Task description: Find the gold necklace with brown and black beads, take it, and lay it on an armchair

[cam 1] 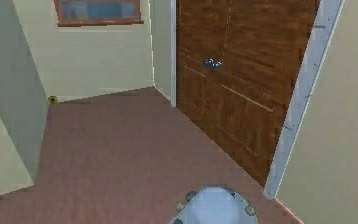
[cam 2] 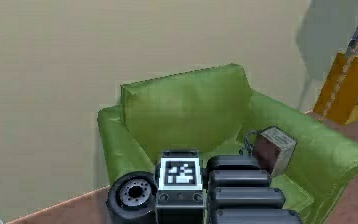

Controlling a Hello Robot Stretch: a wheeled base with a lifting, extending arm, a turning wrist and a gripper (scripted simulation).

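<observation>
Guessing light, floppy and slippery for a beaded necklace, so best to grab a bunched strand; can't tell about anything held in the gripper (cam 2: 132, 197) by the green armchair (cam 2: 187, 110).

From where I stand, the robot's dark square-barred arm (cam 2: 242, 188) rises from the arm side view's bottom edge. Its stacked, ribbed segments sit close together and end in front of the seat of the green upholstered armchair (cam 2: 187, 105). At the arm's far end, toward the armchair's left side in that view, stands a white square marker with black marks (cam 2: 180, 172). Left of the marker, low in front of the armchair's arm, sits the jaws' dark round housing (cam 2: 132, 196). The fingers themselves cannot be made out, so I cannot tell whether anything is held. In the forward view, the robot's pale rounded body top (cam 1: 219, 207) sits at the bottom edge.
</observation>
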